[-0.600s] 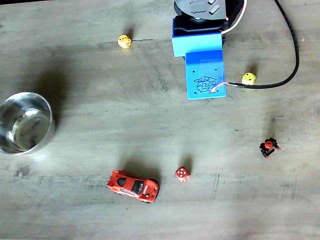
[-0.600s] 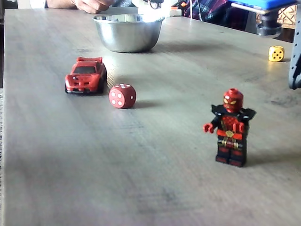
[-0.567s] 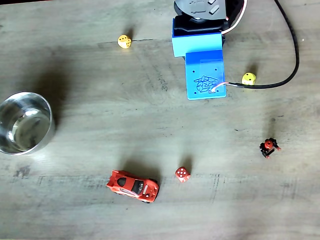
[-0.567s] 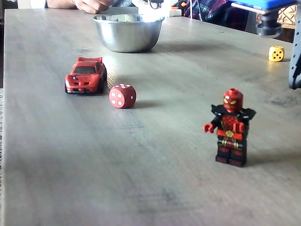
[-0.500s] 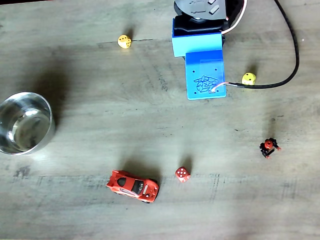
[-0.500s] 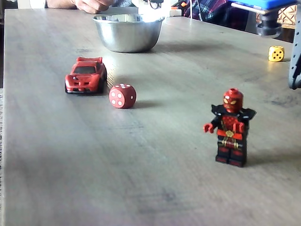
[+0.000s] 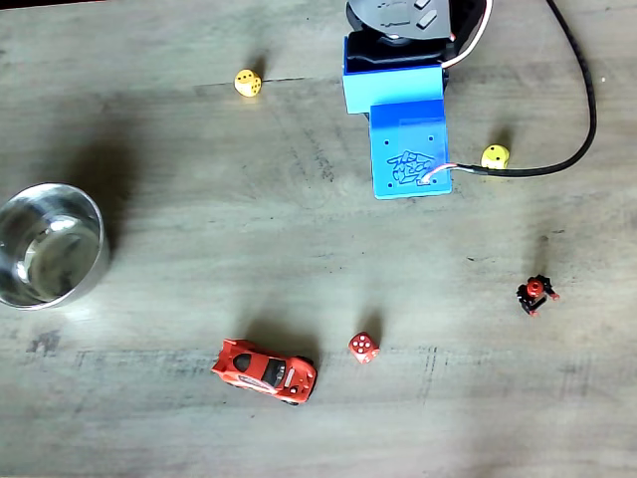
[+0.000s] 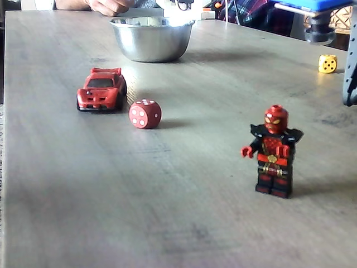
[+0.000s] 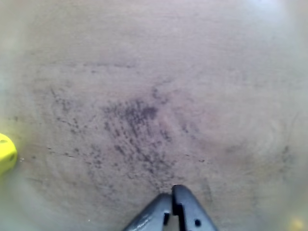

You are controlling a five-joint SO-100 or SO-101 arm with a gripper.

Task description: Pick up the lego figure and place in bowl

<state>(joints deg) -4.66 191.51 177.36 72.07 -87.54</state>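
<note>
Clearly, the fingers [image 9: 172, 195] are pressed together at the bottom edge of the wrist view, their dark tips touching, with nothing held between them and bare, scuffed bench [image 9: 144, 96] beneath. A yellow die [image 9: 6, 153] is cut off by the left edge of that view.

From above, the blue arm [image 7: 403, 119] is seen at the top centre of the frame, folded over its base, with a yellow die [image 7: 495, 156] just beside its lower right. The lego figure [image 7: 535, 293] stands at the right of the frame, below that die and well apart from the arm; in the low side view it is upright on its feet [image 8: 274, 151] at the lower right. The bowl [image 7: 48, 244] sits at the far left edge, right across the bench.

The reach has not yet begun, it seems. For a good pickup, the fingers should be spread before the descent and brought down over the figure's torso, since an upright toy this small would likely be tipped by a sideways nudge. The red die [image 7: 363, 347] and red car [image 7: 264, 369] in the lower middle should be cleared on the carry to the bowl.
</note>
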